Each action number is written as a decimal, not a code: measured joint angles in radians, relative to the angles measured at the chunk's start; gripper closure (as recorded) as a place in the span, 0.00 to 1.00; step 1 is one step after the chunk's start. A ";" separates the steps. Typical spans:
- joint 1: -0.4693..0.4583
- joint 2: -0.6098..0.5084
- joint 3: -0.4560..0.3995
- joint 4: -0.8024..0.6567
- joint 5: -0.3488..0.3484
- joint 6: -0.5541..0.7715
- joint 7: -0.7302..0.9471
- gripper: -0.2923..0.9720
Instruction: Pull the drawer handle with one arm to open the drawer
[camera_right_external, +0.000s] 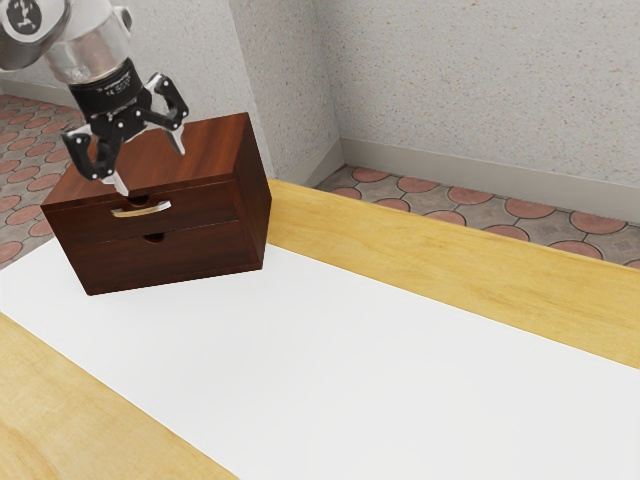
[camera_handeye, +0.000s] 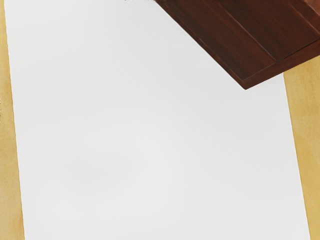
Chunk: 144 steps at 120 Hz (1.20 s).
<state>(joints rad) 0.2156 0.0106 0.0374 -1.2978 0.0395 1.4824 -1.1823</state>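
Gripper (camera_right_external: 150, 166) apart over cabinet (camera_right_external: 200, 245), just above drawer handle (camera_right_external: 141, 209); white mat (camera_right_external: 350, 340) beneath cabinet.

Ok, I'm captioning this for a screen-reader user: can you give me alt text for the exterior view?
A black two-finger gripper hangs open just above the pale curved handle of the top drawer in a dark wooden two-drawer cabinet. The cabinet stands on a white mat covering a light wooden table.

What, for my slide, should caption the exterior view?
Gripper, jaws open, poised over the pale handle of the closed top drawer in a wooden cabinet on a white mat.
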 joint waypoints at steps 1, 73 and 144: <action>0.000 -0.002 0.001 -0.009 0.001 0.006 -0.006 0.23; -0.013 -0.044 0.127 -0.328 0.027 0.432 -0.266 0.23; -0.009 -0.004 0.174 -0.353 0.021 0.556 -0.361 0.23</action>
<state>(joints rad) 0.2070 0.0070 0.2113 -1.6509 0.0609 2.0384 -1.5428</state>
